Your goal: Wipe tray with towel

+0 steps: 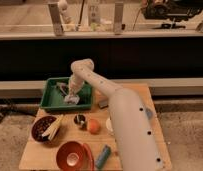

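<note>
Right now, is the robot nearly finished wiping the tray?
Not sure yet. Done: the towel is down inside the tray. In hand: the gripper sits on the towel near the tray's middle. Left: probably wiping the rest of the tray floor; I cannot tell how much is clean.

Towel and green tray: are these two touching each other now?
Touching. The camera view shows the white towel lying on the floor of the green tray, with the gripper directly above it, inside the tray.
</note>
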Controlling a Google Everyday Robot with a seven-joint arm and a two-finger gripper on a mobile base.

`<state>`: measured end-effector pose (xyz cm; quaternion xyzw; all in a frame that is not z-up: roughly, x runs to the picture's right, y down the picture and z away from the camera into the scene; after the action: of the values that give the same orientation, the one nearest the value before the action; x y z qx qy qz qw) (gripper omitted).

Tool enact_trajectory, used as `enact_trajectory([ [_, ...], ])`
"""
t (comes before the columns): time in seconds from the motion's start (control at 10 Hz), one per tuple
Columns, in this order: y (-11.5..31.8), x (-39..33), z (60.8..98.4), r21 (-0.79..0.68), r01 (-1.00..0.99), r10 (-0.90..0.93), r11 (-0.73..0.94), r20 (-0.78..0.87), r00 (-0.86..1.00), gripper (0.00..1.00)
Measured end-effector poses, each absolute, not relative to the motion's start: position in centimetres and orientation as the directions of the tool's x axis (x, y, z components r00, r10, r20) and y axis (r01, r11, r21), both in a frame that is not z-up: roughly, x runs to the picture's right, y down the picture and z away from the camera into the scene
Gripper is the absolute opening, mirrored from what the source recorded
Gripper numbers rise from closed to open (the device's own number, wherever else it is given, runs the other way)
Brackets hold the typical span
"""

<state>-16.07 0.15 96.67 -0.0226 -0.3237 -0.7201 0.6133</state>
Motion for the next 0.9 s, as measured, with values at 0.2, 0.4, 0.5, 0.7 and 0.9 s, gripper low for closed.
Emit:
enact_trajectory([
  [0.2,0.2,-14.1,96.7,0.414,0.909,-0.877,-0.036,0.424,-0.227,0.0],
  [0.4,-0.3,-12.3,97.2,0.392,0.919,-0.885,-0.033,0.415,-0.209,0.0],
  [0.5,-1.0,-10.9,97.6,0.382,0.923,-0.89,-0.04,0.406,-0.207,0.0],
  [0.7,-2.8,-10.7,98.8,0.381,0.922,-0.895,-0.069,0.384,-0.226,0.0],
  [0.9,-4.5,-11.2,100.0,0.388,0.918,-0.899,-0.088,0.366,-0.241,0.0],
])
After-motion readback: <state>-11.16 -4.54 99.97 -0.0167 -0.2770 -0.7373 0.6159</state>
